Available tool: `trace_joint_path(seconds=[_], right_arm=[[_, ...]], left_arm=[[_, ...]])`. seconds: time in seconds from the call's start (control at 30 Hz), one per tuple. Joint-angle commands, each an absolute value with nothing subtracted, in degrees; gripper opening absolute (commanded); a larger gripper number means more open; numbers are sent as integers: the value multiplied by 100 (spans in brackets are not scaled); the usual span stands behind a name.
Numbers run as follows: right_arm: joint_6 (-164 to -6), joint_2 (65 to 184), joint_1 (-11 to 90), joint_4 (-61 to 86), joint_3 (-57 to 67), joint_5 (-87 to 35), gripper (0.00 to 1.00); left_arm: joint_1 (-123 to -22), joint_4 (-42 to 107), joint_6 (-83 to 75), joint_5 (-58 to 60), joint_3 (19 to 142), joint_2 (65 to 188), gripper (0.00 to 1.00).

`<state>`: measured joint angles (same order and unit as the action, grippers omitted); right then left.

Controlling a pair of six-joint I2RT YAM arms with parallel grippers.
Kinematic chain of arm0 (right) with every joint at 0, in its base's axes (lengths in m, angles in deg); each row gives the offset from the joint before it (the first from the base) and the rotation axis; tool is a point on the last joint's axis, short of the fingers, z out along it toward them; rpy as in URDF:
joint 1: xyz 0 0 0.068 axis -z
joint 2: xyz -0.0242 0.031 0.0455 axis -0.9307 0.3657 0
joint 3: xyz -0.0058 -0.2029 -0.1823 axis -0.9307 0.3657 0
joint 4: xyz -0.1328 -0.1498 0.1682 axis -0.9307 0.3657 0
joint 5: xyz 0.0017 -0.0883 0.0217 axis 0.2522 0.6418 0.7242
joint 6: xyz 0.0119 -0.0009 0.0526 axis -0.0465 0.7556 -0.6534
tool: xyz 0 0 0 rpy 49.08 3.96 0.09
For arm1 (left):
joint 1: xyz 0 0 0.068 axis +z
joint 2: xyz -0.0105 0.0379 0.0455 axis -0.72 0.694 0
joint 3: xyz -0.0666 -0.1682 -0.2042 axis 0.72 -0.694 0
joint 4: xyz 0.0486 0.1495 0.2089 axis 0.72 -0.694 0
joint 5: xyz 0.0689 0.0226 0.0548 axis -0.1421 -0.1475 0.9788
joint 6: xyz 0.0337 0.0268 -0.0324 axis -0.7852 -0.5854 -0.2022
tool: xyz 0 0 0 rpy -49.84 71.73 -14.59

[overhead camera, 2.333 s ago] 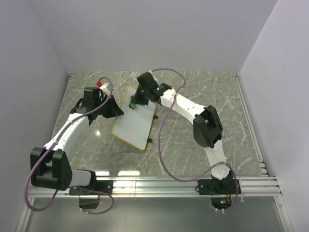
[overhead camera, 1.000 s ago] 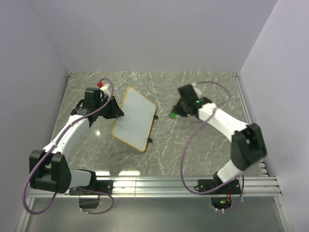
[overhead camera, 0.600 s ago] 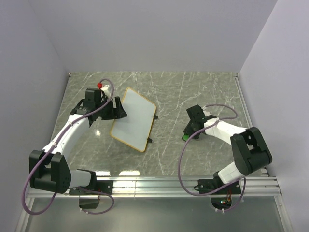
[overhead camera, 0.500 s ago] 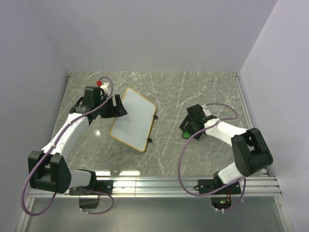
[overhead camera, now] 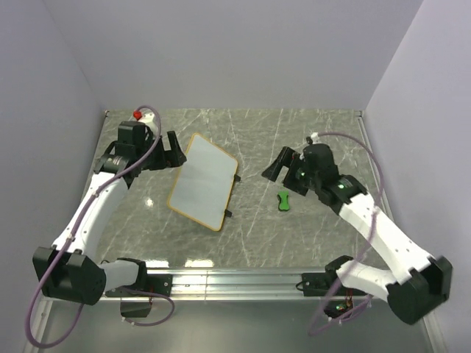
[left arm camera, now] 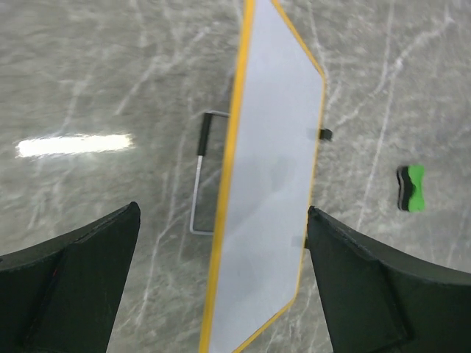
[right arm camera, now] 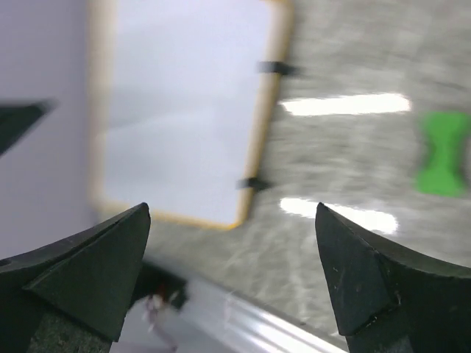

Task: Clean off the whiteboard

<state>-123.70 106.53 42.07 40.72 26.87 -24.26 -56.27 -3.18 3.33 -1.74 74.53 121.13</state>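
The small white rectangular whiteboard with rounded corners and a thin tan-orange wooden frame point(overhead camera: 204, 180) sits left of centre on the grey-green marbled table point(overhead camera: 309, 132), turned at an angle. From where I'm watching, its face reads plain white all the way across. Two little black feet stick out of its right-hand edge, and my left wrist view catches a thin wire stand behind it. My left gripper point(overhead camera: 171, 151) is just beside the board's far-left edge, fingers spread wide and holding nothing. The small green eraser block point(overhead camera: 284, 200) lies flat on the table to the right of the board. My right gripper point(overhead camera: 278, 168) hangs near it (fingers spread wide too, nothing pinched).
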Motion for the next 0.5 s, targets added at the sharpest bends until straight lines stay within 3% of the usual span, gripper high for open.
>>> trace_joint_path(seconds=[0.0,0.23,0.47], right_arm=[[-11935,10021,3850,4361,2133,-3375,100],[-12164,8108,3805,5039,3036,-3559,100],[-12138,7173,3805,5276,3556,-3903,100]], left_arm=[[-5642,-622,590,607,7593,11739,99],[-5651,-903,845,1072,7425,11317,99],[-5651,-1307,889,1381,7715,11202,99]])
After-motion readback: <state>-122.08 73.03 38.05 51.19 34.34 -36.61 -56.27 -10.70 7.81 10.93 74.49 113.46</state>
